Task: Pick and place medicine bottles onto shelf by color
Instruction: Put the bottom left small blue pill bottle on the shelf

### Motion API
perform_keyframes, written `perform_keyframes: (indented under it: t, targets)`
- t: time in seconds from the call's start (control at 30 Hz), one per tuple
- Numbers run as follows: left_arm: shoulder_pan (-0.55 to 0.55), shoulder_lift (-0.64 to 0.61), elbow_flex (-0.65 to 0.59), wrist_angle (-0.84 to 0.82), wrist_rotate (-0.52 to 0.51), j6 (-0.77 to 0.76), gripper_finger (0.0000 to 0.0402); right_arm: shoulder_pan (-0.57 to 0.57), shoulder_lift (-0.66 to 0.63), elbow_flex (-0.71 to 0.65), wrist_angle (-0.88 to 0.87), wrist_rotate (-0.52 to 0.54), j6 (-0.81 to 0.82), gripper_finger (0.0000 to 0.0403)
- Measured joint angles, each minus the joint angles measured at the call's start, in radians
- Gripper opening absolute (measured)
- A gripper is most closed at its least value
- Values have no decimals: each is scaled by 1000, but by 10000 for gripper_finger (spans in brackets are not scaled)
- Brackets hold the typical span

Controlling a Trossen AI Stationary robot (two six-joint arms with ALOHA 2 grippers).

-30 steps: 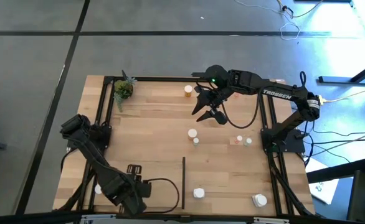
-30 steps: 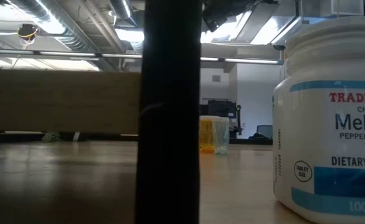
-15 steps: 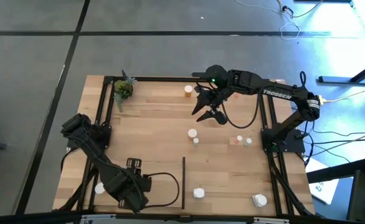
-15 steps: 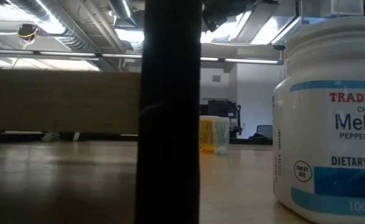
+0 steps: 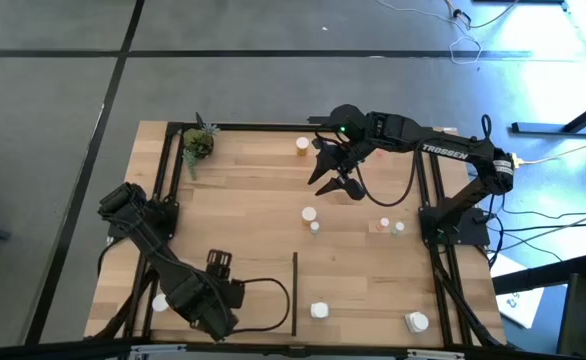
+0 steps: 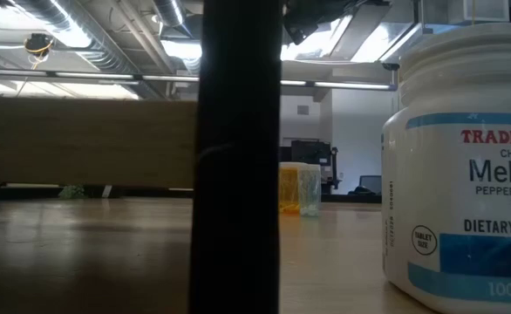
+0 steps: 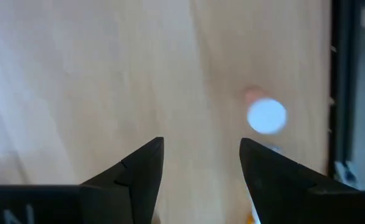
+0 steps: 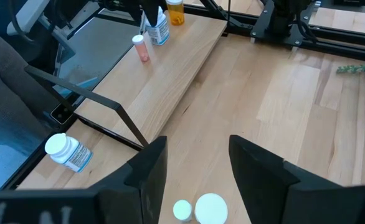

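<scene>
Left pincer: moving at about seven o'clock, well above the worktop, just left of the black divider strip; fingers seen spread, nothing between them, nothing touched.
Right pincer: raised at about one o'clock; jaws parted and empty.
Medicine bottles: an orange one at twelve o'clock by the far rail; two white-capped ones near the centre; two small ones at three o'clock; a white one at six o'clock; another at five o'clock.
Left wrist view: a blurred white cap is seen beyond the fingers.
Potted plant: at eleven o'clock.
</scene>
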Motion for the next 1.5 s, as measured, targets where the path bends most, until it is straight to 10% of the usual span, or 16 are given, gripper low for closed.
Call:
perform_keyframes:
  t: [1.03, 1.5]
  targets:
    - [379, -336, -4, -106, -364, -185, 204, 0, 0, 0, 0, 0, 0, 174]
    - [434, -571, -276, 37, -495, -265, 204, 0, 0, 0, 0, 0, 0, 174]
